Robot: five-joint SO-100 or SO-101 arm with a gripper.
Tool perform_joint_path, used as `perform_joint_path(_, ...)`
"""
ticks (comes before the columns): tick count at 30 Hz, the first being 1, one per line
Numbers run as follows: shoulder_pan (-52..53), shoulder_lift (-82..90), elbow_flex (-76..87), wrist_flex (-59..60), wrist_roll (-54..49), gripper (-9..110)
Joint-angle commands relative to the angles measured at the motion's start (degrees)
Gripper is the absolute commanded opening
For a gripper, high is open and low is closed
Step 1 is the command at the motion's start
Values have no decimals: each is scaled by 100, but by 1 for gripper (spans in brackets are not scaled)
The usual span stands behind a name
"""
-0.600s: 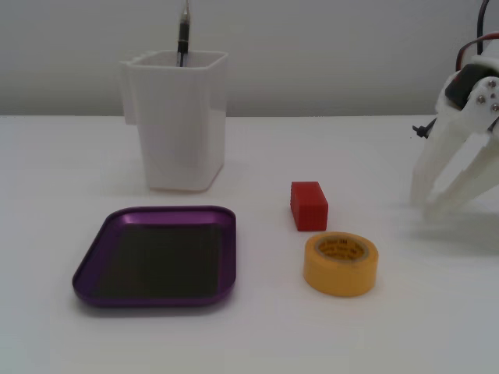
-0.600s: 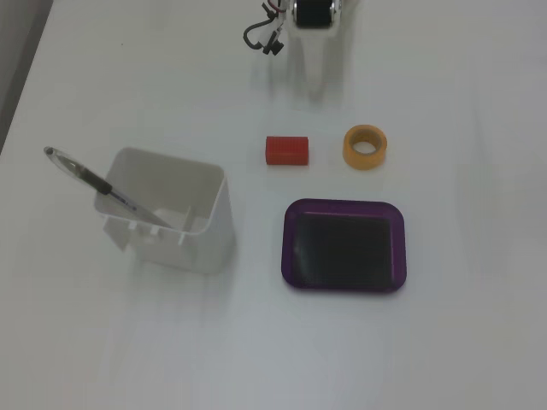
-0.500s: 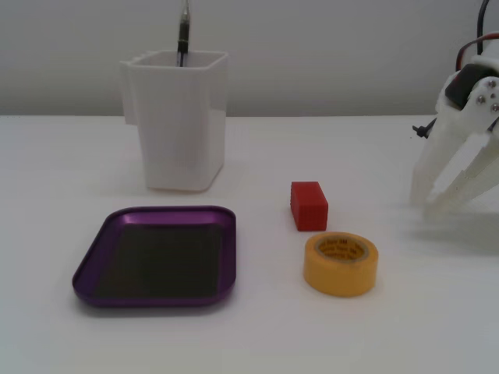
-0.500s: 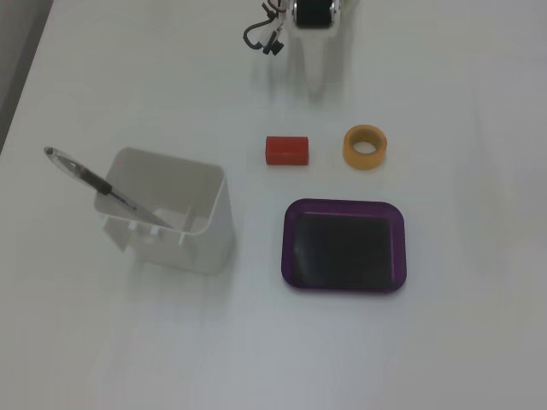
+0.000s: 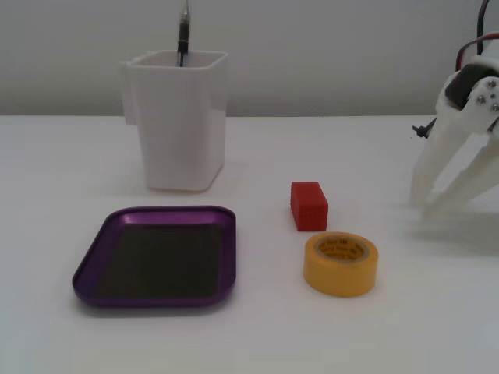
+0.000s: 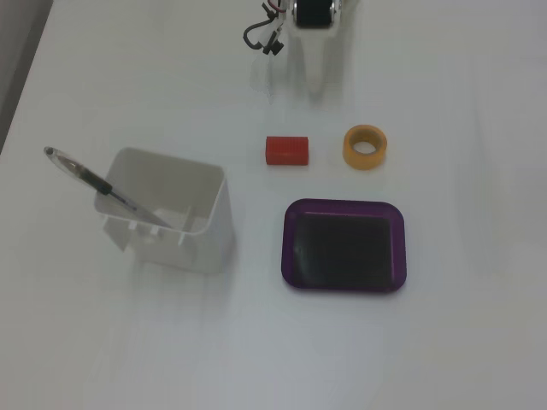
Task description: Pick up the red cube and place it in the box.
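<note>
The red cube (image 5: 309, 205) lies on the white table, just behind the yellow tape roll (image 5: 340, 264); the top-down fixed view shows the red cube (image 6: 286, 150) left of the roll (image 6: 365, 146). The box, a shallow purple tray (image 5: 90, 269) with a dark bottom, sits empty at the front left; from above the box (image 6: 344, 206) is directly below cube and roll. My white gripper (image 5: 426, 206) stands at the far right, pointing down at the table, well away from the cube. Its fingers meet at the tips and hold nothing.
A tall white square container (image 5: 181, 125) with a pen (image 5: 183, 35) in it stands behind the tray. From above the container (image 6: 171, 213) lies left of the tray, and the gripper sits at the top edge.
</note>
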State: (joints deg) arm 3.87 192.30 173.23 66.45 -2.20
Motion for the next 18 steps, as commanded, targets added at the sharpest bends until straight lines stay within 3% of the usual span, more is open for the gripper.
perform_joint_path(1,35,536,-290,-237,0,0)
perform_joint_path(13,62,510,-932,-246,-35,7)
perform_joint_path(18,668,431,-940,-334,-35,7)
